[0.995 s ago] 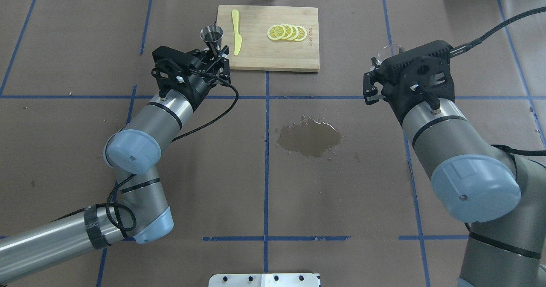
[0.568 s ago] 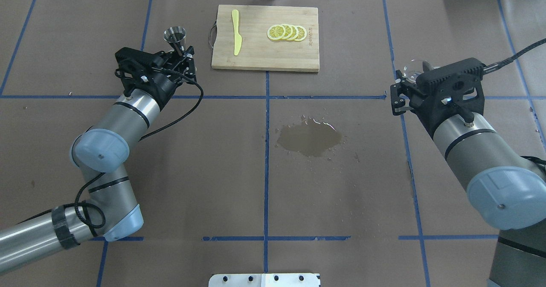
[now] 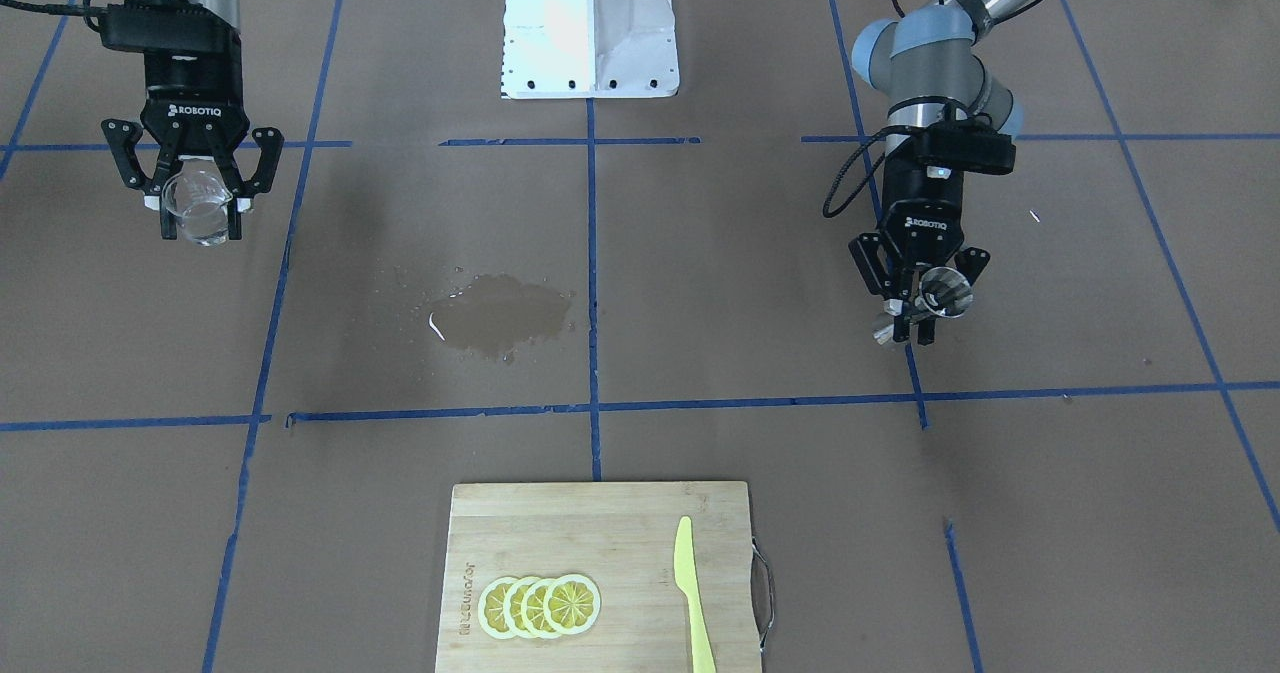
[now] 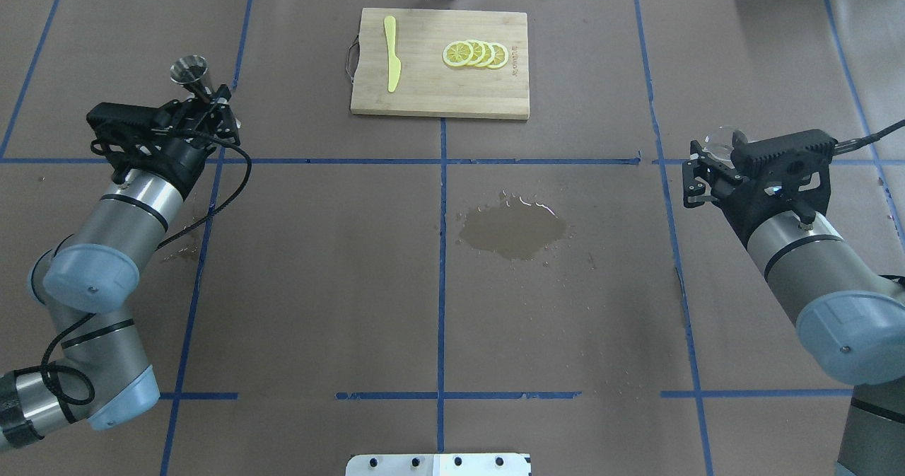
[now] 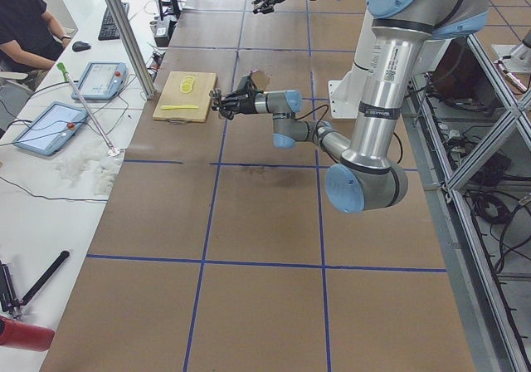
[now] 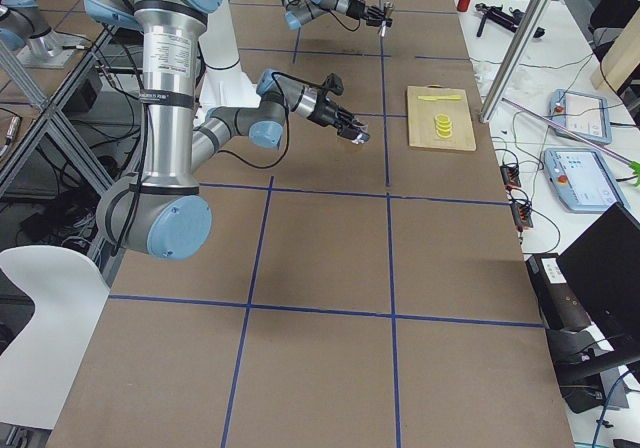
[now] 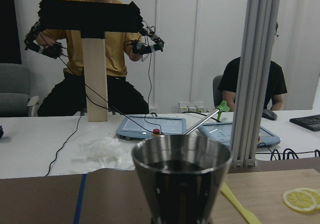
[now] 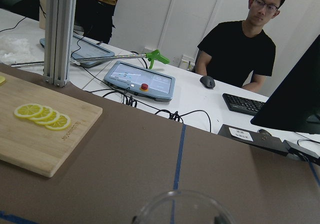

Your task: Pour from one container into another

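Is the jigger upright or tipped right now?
Upright. The left wrist view shows the jigger with a level rim, mouth up, gripped in the left tool.

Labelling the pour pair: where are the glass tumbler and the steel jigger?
glass tumbler [image 3: 199,213], front-facing view, on its bulging clear side wall.
steel jigger [image 4: 191,73], overhead view, on its upper cone.

1. jigger [image 4: 191,73] clamped between the jaws of the left gripper [image 4: 212,105], its mouth out past the fingertips.
2. tumbler [image 3: 198,208] clamped between the jaws of the right gripper [image 3: 200,225].
3. grippers well apart, at opposite sides of the table [image 4: 318,285].
4. puddle [image 4: 512,232] on the table between the two sets of jaws, back toward the robot's base.
5. cutting board [image 4: 424,90] forward of both sets of jaws, between them.
6. on the board: knife [image 4: 391,55] toward the left jaws, lemon slices [image 4: 475,54] overlapping toward the right jaws.
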Tool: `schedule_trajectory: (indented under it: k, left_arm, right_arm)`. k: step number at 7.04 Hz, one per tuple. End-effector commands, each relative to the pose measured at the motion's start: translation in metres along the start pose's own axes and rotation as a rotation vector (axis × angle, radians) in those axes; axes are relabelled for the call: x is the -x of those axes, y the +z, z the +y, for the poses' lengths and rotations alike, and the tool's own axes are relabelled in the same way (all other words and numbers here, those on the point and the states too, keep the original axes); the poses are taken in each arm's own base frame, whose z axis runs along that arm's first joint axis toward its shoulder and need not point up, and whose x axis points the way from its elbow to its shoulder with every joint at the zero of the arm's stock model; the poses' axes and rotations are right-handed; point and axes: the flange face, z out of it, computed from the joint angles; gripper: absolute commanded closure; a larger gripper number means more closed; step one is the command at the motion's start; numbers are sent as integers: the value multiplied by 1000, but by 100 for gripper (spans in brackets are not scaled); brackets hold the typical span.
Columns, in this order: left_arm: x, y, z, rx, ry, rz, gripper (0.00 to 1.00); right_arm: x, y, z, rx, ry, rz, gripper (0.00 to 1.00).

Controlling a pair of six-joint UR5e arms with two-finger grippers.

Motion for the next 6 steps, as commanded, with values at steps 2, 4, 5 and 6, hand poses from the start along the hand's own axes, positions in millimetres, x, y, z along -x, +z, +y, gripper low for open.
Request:
schedule_trajectory:
  k: [2,4,5,6]
  left_arm:
    - [74,-19,28,-48,-73,-140,100]
    - [106,-29,54,-33,-115,-182,100]
    - [102,-33,73,-33,-115,-215,100]
    - [93,-39,89,-33,-119,-239,100]
  right_arm:
    - [-32,11,37,-22,71,-62,100]
    - [-40,11,44,-13,66,-51,100]
    - [-44,10,46,-13,69,-52,100]
    - [-54,7,50,-18,76,-58,100]
